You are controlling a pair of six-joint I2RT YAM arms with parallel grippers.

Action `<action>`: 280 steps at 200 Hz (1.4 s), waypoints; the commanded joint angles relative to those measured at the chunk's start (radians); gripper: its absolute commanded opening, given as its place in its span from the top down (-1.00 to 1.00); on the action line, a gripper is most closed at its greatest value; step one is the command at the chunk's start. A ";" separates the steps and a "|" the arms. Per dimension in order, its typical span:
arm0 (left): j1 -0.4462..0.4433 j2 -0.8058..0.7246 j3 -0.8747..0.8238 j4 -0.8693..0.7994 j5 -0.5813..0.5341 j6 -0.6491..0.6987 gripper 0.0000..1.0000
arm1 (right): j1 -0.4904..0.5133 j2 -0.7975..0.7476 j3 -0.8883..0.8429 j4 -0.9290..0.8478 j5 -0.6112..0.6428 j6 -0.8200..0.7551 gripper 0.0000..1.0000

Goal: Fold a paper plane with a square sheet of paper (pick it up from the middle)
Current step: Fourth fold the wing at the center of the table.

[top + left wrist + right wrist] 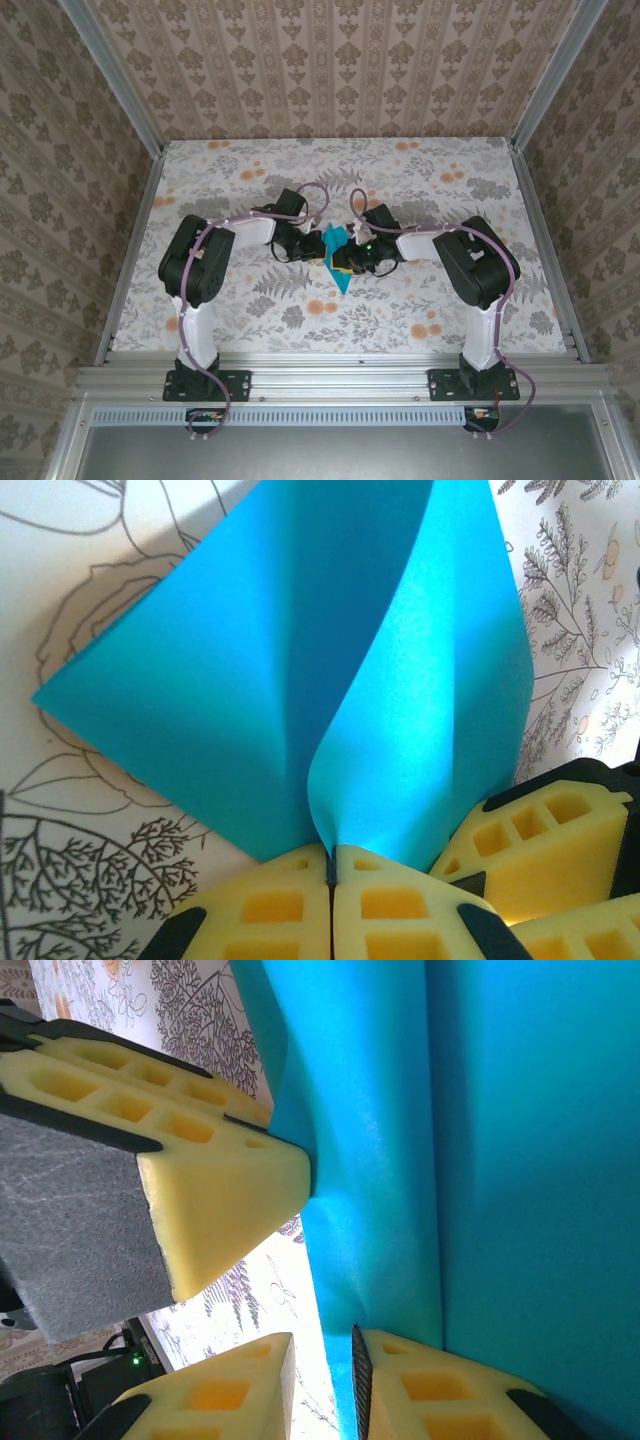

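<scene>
Bottom centre of the left wrist view, the left claw [330,865] is clamped on the paper [300,680]. The right claw [322,1365] stands slightly apart around its edge.

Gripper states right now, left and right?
Left gripper: shut on the thin teal-blue square sheet of paper.
Right gripper: slightly open, fingers astride the paper's edge, not clamping it.

the surface [250,300] is white with grey leaves and orange flowers drawn all over it. three walls [330,60] stand around it, with brown paper in stripes and little flower shapes. shiny metal posts [113,75] run up the two back corners. a long metal rail [340,378] runs along the near edge. the light is bright and even.
</scene>
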State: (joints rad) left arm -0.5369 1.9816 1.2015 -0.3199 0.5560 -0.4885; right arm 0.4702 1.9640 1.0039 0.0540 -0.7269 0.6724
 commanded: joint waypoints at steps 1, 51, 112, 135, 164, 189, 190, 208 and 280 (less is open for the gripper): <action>-0.005 0.034 0.027 -0.055 -0.036 0.051 0.88 | 0.010 0.022 -0.038 -0.059 0.070 -0.031 0.47; -0.008 0.071 0.040 -0.109 -0.089 0.089 0.91 | 0.010 -0.023 -0.042 -0.055 0.058 -0.024 0.42; -0.009 0.099 0.037 -0.139 -0.132 0.116 0.91 | 0.010 -0.106 -0.059 -0.064 0.050 -0.002 0.41; -0.011 0.108 0.035 -0.143 -0.139 0.122 0.91 | 0.013 -0.112 -0.072 -0.054 0.040 0.007 0.42; -0.012 0.117 0.039 -0.146 -0.140 0.123 0.91 | 0.028 -0.101 -0.073 -0.043 0.027 0.016 0.45; -0.014 0.120 0.043 -0.150 -0.143 0.127 0.92 | 0.039 -0.086 -0.059 -0.053 0.023 0.010 0.51; -0.014 0.120 0.043 -0.150 -0.143 0.128 0.92 | 0.039 -0.085 -0.059 -0.053 0.024 0.009 0.51; -0.014 0.120 0.042 -0.155 -0.144 0.128 0.93 | 0.045 -0.074 -0.057 -0.056 0.020 0.005 0.53; -0.014 0.130 0.037 -0.159 -0.150 0.137 0.95 | 0.065 -0.058 -0.047 -0.092 0.026 -0.032 0.56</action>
State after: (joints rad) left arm -0.5426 2.0216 1.2701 -0.4084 0.5404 -0.3874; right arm 0.5205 1.8805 0.9405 0.0177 -0.6884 0.6727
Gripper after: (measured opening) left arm 0.049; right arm 0.223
